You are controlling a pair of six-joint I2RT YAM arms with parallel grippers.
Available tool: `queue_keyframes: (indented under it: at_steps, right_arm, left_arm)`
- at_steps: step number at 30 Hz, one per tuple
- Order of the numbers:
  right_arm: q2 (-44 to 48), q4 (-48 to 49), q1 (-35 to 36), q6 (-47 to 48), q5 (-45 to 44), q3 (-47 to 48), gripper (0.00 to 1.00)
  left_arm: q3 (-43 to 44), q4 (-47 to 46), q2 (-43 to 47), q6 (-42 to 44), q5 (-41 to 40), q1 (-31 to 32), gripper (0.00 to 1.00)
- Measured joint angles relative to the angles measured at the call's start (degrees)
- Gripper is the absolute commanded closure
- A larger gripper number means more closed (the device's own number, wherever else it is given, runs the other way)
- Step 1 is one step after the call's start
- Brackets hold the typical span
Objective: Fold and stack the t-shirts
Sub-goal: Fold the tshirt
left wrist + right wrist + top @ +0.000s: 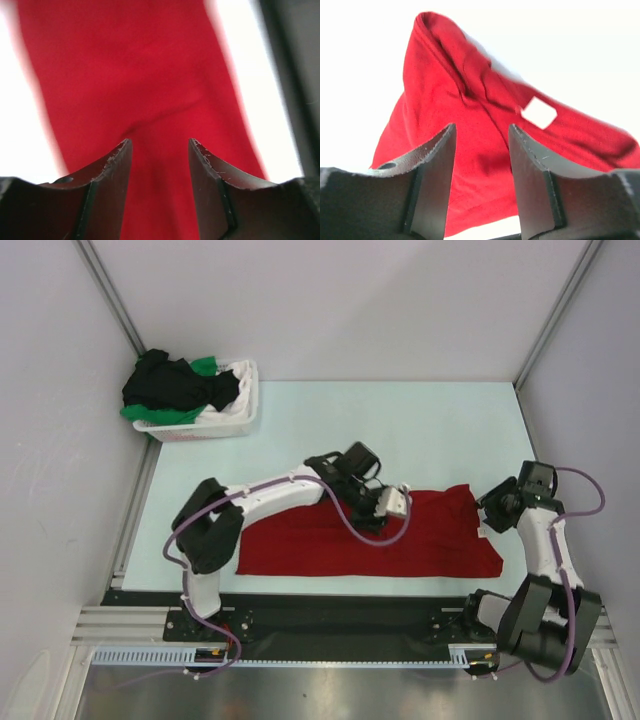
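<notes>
The red t-shirt lies on the table as a long flat strip, left to right. My left gripper hovers over its upper middle, jaws open with only red cloth showing below and between them. My right gripper is at the shirt's right end, jaws open over rumpled red cloth with the pale neck label just beyond. A black t-shirt and a green one are piled in the basket.
The white plastic laundry basket stands at the table's far left corner. Grey walls close in the left, back and right sides. A black rail runs along the near edge between the arm bases.
</notes>
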State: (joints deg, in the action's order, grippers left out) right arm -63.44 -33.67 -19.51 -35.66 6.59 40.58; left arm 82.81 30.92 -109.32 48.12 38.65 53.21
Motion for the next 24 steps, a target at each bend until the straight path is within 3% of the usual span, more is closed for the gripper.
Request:
queue_keyframes:
  at_steps: [7,8,14,16,21,22,24]
  right_arm:
    - [-16.7,7.5,1.8,5.0,-0.5,6.5,0.46]
    - [-18.4,8.4,2.3,5.6,-0.5,7.5,0.47]
    - [-26.0,13.5,4.4,7.1,-0.2,10.2,0.53]
    - [-28.7,14.4,4.8,7.2,-0.2,10.6,0.6]
    - [-32.6,16.0,5.4,7.8,-0.1,12.5,0.9]
    - [-33.3,16.0,5.6,7.9,-0.1,13.1,0.93]
    - [-34.4,16.4,5.9,8.0,0.0,14.2,1.0]
  left_arm:
    - [-9.8,-5.2,11.4,-8.8,-12.7,-17.1,0.42]
    - [-11.8,-5.6,12.6,-9.6,-14.4,-19.7,0.32]
    - [-21.4,-7.7,13.7,-13.2,-22.8,-31.3,0.3]
    - [-22.8,-7.7,13.5,-14.0,-24.7,-33.9,0.31]
    - [-23.9,-9.6,12.4,-15.4,-27.8,-37.6,0.41]
    - [-24.2,-9.8,12.2,-15.5,-28.0,-37.9,0.46]
    - [-25.4,-10.1,12.0,-16.0,-28.1,-38.2,0.66]
